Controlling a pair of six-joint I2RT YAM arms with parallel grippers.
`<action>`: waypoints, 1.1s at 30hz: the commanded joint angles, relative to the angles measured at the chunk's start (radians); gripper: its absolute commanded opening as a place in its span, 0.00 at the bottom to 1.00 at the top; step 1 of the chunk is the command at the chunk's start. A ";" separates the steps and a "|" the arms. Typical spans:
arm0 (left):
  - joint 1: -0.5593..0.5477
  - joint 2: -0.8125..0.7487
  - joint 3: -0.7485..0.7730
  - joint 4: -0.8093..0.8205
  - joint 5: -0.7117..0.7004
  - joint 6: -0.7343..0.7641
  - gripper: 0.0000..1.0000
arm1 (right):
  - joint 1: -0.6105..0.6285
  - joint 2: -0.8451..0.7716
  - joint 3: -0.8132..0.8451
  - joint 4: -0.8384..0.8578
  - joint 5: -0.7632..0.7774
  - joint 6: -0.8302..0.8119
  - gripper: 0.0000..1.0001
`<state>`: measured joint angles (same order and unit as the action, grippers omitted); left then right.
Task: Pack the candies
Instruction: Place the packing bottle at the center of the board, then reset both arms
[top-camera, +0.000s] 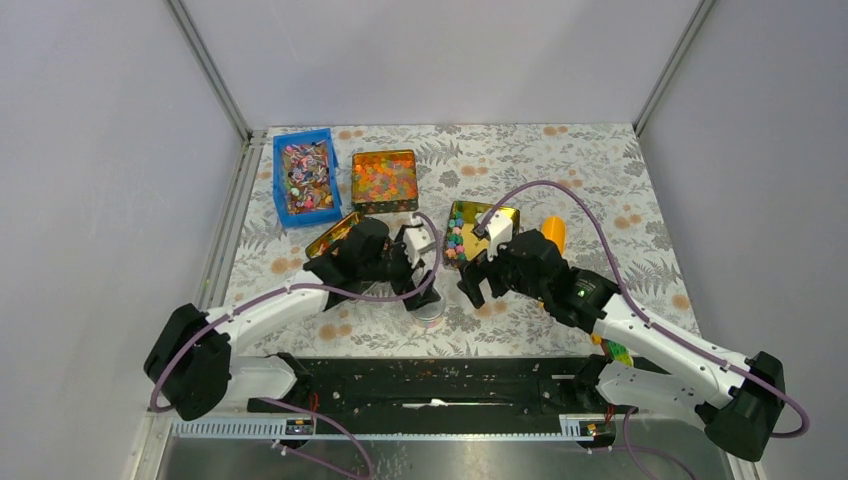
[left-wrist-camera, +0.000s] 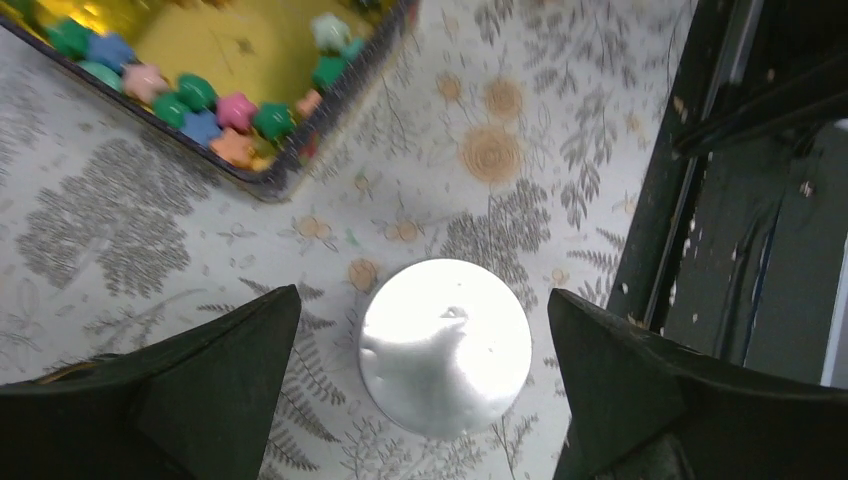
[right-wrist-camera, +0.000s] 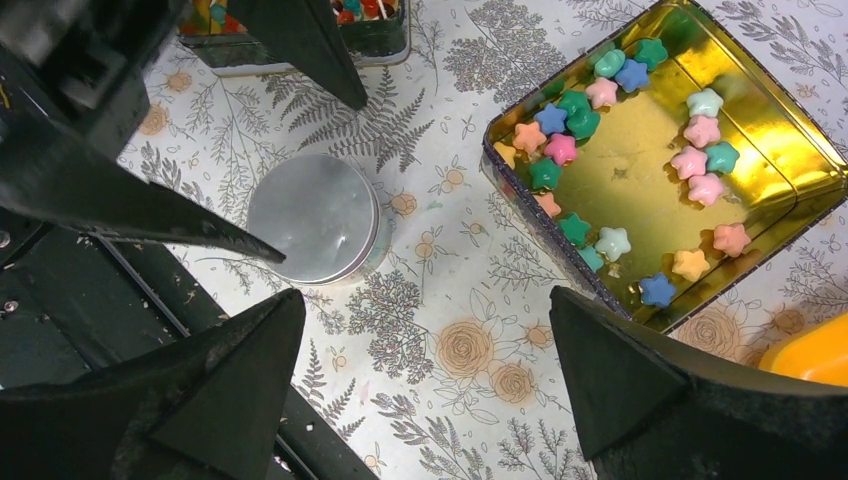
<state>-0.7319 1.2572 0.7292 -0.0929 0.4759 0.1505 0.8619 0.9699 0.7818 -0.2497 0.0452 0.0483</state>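
1. My right gripper hangs with its jaws wide and holding nothing. My left gripper is just as wide and just as empty.
2. A round jar sits straight below my left jaws, between the fingers but not touching them. From my right jaws it lies at 10 o'clock.
3. The candies lie loose in a gold tin at about 1 o'clock from my right jaws and 11 o'clock from my left. The top view puts my right gripper nearer them, so I judge the pick is its job. Star-shaped, they have no long axis to line up with.
4. I count about twenty-one candies, mostly along the tin's left and front walls, a few near its middle.
5. Farther out there are:
   - one blue bin of stick sweets at 11 o'clock on the table
   - one tin of beads beside it
   - a third gold tin, partly hidden under my left arm
   - one orange plastic thing right of the candy tin
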 joint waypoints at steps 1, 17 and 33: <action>0.080 -0.070 -0.049 0.260 0.088 -0.142 0.99 | -0.046 0.005 0.023 0.050 -0.042 0.012 1.00; 0.638 -0.435 -0.368 0.536 0.058 -0.473 0.99 | -0.432 -0.076 -0.123 0.096 -0.186 0.081 1.00; 0.825 -0.468 -0.428 0.466 -0.189 -0.195 0.99 | -0.786 -0.139 -0.385 0.312 -0.131 -0.017 0.99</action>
<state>0.0868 0.7601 0.3309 0.3115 0.3668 -0.1310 0.0952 0.8291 0.4328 -0.1059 -0.0967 0.0807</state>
